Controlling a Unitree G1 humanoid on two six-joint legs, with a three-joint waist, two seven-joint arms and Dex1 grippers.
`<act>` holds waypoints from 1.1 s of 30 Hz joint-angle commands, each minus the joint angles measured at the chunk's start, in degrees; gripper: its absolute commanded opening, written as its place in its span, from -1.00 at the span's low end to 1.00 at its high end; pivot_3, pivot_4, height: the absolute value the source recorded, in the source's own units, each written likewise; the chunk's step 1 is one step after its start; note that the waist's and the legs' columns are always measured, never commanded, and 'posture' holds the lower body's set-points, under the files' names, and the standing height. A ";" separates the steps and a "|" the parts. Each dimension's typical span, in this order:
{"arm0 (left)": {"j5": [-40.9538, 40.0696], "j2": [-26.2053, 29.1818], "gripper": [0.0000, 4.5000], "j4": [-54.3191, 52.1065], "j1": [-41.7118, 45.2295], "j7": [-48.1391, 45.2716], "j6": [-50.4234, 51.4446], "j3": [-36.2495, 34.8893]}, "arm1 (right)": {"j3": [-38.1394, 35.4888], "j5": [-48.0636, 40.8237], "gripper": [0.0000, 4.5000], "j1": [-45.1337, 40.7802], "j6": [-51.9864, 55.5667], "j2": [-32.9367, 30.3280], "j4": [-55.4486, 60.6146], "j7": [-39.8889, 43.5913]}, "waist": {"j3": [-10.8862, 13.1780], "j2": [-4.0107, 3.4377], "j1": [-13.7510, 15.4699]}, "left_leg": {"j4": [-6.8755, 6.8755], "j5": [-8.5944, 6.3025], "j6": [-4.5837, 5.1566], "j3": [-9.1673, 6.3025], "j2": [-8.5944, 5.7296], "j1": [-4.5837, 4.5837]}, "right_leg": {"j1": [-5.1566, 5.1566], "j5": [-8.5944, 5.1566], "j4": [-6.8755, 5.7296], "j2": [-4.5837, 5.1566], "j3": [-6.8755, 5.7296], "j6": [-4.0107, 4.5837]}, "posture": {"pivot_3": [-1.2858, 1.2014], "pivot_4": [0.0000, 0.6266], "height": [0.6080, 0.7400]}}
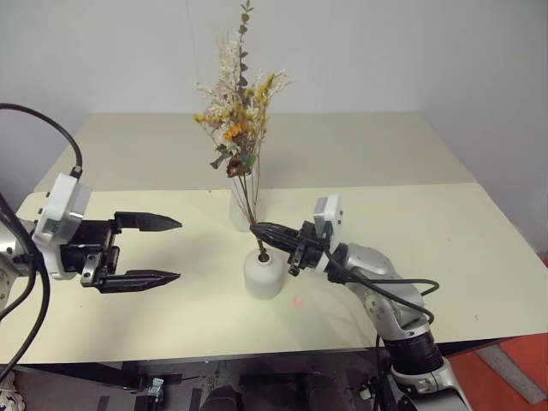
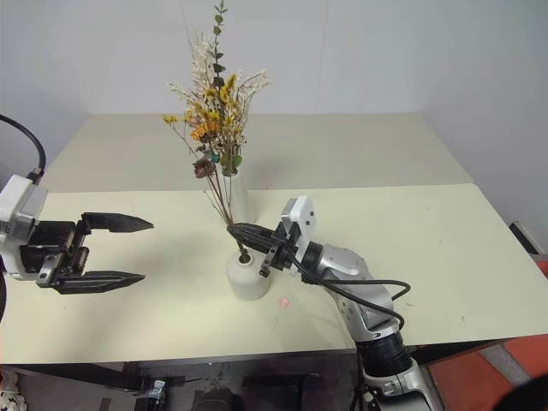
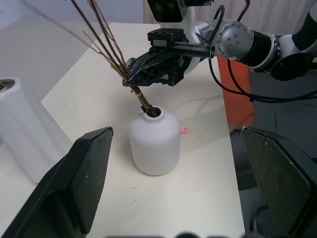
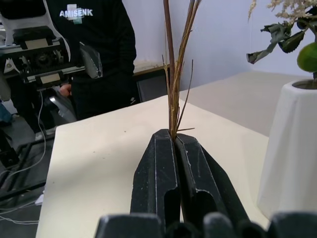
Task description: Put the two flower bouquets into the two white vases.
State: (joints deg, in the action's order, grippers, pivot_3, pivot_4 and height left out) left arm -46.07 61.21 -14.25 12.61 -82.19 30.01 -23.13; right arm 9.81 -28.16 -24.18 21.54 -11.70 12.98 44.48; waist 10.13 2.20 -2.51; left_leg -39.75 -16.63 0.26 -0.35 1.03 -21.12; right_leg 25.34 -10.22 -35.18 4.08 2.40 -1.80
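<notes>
Nearest the front edge of the pale cream table (image 1: 479, 248), the left pincer (image 1: 163, 250) hangs above the surface with its two black, pointed fingers spread wide and nothing between them, aimed across at the vases. Just past it stands the short squat vase (image 1: 263, 276), matte white, rounded at the shoulders, with a small hole in its top. A tiny pink speck (image 1: 298, 300) lies on the table just beside its base.

The right pincer (image 1: 264, 231) hovers right above that vase, its ribbed black fingers (image 4: 171, 183) clenched on the thin brown stems of the sprig bouquet (image 1: 238, 120). The stem ends reach down into the vase's hole, while the stalks lean up and away, fanning into small yellow-orange blooms.

Close behind stands the tall vase (image 1: 240, 205), also matte white, rising to a wide open top; its front is partly hidden by the stalks. The fuller bouquet (image 1: 233, 60) rises out of it: feathery cream plumes, pale pink tufts and a slim stem of small round green leaves reaching highest. The two bunches overlap, so where one ends and the other begins is hard to tell.

In the right wrist view a person in a dark top (image 4: 99, 44) stands beyond the table's far edge.
</notes>
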 commanded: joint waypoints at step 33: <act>0.38 0.37 1.00 -0.09 1.93 0.30 -0.88 0.04 | -0.62 -2.23 -0.98 2.65 -1.72 0.75 1.65 1.15 | 0.00 0.00 -0.02 | 0.01 0.00 0.00 0.00 0.02 0.05 | -0.04 -0.01 -0.01 -0.03 0.00 0.00 | 0.03 -0.52 1.00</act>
State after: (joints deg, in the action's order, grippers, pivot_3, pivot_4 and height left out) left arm -45.32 61.16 -14.00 13.49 -81.85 29.96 -22.58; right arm 9.33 -29.48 -21.35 20.27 -11.25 13.49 45.36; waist 10.13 2.21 -2.53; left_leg -39.74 -16.63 0.25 -0.35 1.05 -21.07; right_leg 25.30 -10.23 -35.19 4.04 2.40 -1.79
